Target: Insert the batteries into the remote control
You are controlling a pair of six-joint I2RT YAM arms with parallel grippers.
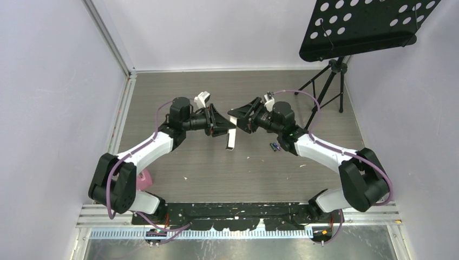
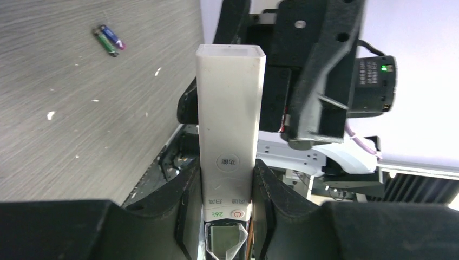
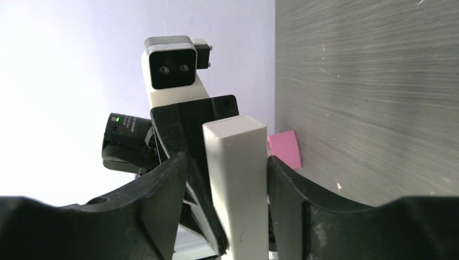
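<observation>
The white remote control (image 2: 230, 108) is held above the table by my left gripper (image 2: 227, 173), whose jaws are shut on its button end just above the small screen. In the top view the remote (image 1: 231, 140) hangs between the two grippers. My right gripper (image 3: 226, 162) is open, with the remote's plain end (image 3: 238, 173) between its fingers; the right finger is close against it and a gap shows on the left. Two batteries (image 1: 275, 146), one green and one purple-blue, lie side by side on the table near the right arm. They also show in the left wrist view (image 2: 108, 40). No orange-gold cell is in view.
A pink object (image 1: 144, 179) lies on the table by the left arm's base, also in the right wrist view (image 3: 284, 147). A black perforated music stand (image 1: 362, 27) on a tripod (image 1: 325, 89) stands at the back right. Walls enclose the table.
</observation>
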